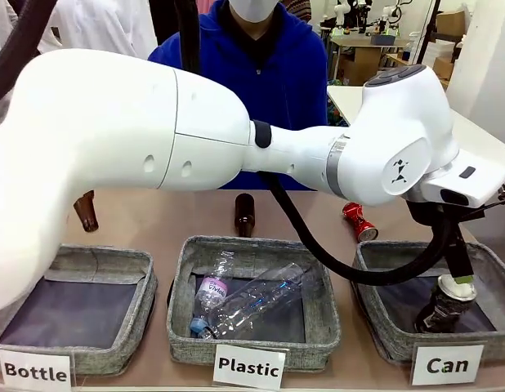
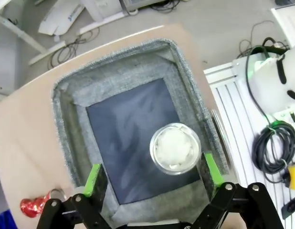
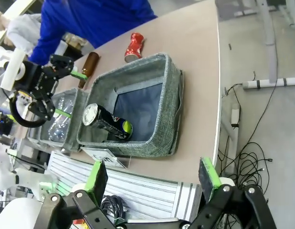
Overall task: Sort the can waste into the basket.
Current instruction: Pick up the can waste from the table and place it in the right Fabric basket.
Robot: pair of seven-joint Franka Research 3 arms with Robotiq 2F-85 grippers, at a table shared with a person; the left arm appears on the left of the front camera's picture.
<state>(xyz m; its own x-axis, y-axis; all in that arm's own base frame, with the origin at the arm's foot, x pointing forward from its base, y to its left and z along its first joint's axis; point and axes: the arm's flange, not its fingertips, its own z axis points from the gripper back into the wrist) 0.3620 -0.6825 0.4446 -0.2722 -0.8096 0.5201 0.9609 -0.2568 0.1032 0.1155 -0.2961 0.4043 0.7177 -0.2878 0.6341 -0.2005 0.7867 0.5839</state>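
Lower right of the front view, I see the dark can [image 1: 440, 306] leaning tilted inside the basket [image 1: 382, 325] signed "Can", silver top up. My left gripper [image 2: 152, 171] hangs above it with its fingers spread wide, and in the right wrist view it sits clear of the can. The red can [image 1: 359, 220] lies on the table [image 1: 163, 220] just past the basket's far rim. At the bottom of its own view, my right gripper [image 3: 152, 172] has its fingers apart, holding nothing.

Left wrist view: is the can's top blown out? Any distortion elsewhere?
Left wrist view: the dark can has a top that glares white, detail lost. Right wrist view: wide-angle lens bends the table edge, can sharp. Front view: even light, left arm looms large up close.
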